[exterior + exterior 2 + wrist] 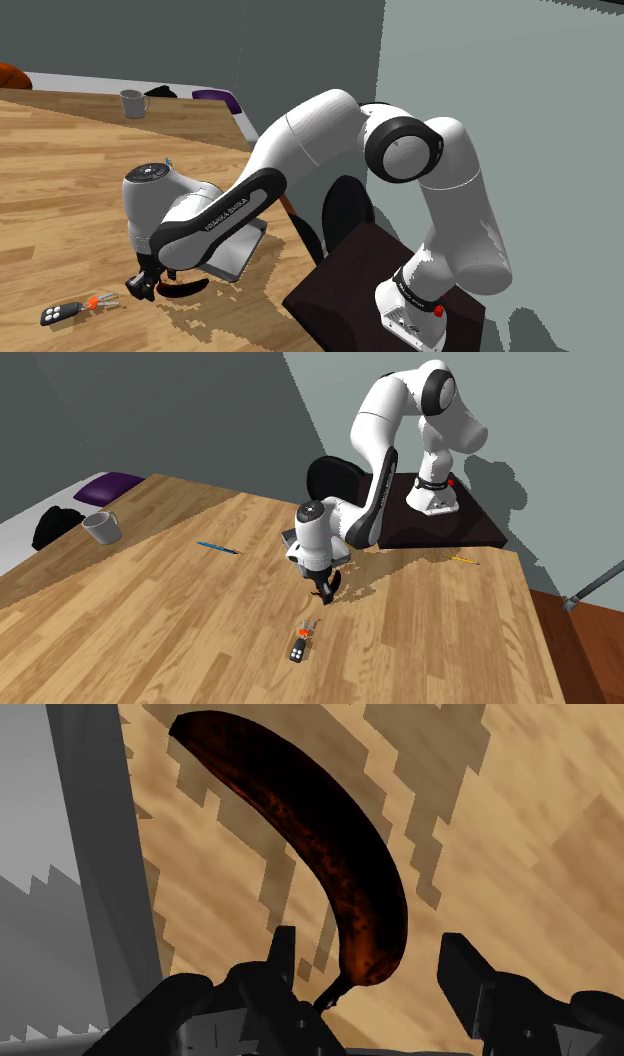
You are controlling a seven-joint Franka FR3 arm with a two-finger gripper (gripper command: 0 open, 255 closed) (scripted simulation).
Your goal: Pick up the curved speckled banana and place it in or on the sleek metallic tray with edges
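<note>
The black gripper (370,944) hung low over the wood-grain table (60,200). Its fingers were spread apart, and the stem end of the banana (320,834) lay between them, untouched. Long, curved and dark brown with fine speckles, the banana rested flat on the boards, just to the shoulder view's left of the smooth grey raised-edge tray (90,854).

The only readable text is small white lettering, "FRANKA EMIKA", running lengthwise along the dark cover of the white arm's forearm (228,212) in the shoulder view.
</note>
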